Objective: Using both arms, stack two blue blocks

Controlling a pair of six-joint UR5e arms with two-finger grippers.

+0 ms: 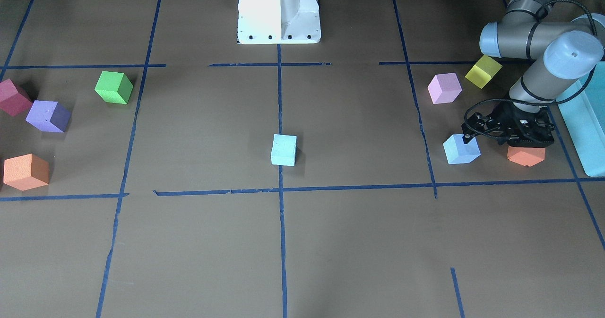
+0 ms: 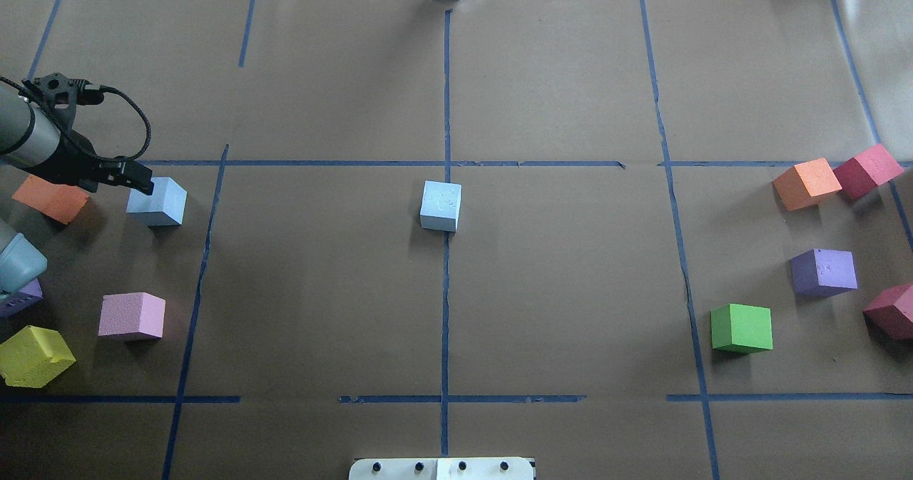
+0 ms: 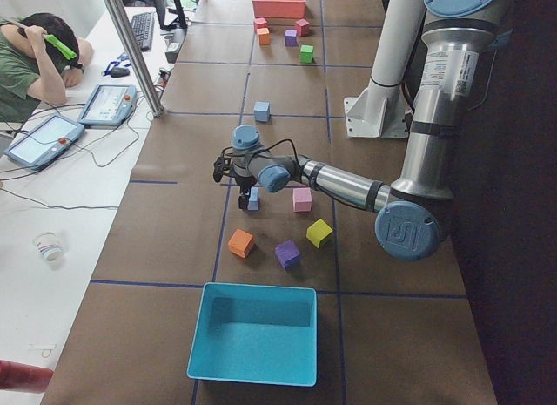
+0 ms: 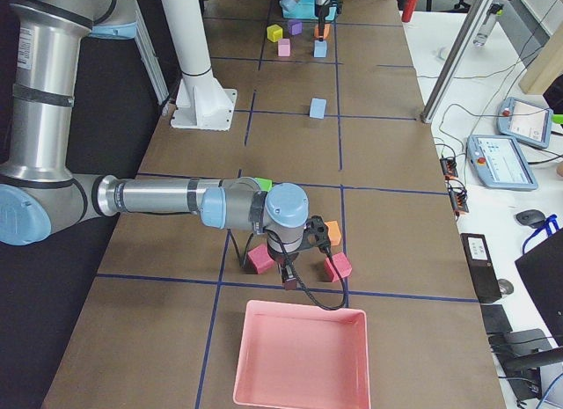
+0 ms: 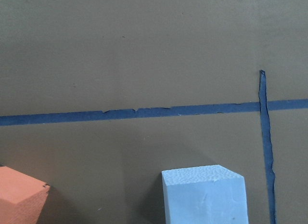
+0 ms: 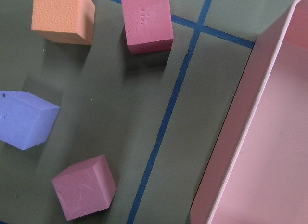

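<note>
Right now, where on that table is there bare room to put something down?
The bare paper on both sides of the centre blue block is free, out to the pink cube and green cube. Both ends are crowded.

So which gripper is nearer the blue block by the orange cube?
Left. The left gripper is right beside the blue block; the right gripper is far off, above the red cubes.

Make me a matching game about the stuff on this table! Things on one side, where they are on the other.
Things:
1. middle blue block
2. other blue block
3. green cube
4. teal box

Places:
A. on the robot's right side
B. at the table's left end
C. on the middle tape line
D. right beside the left gripper

Pairs: 1-C, 2-D, 3-A, 4-B
</note>
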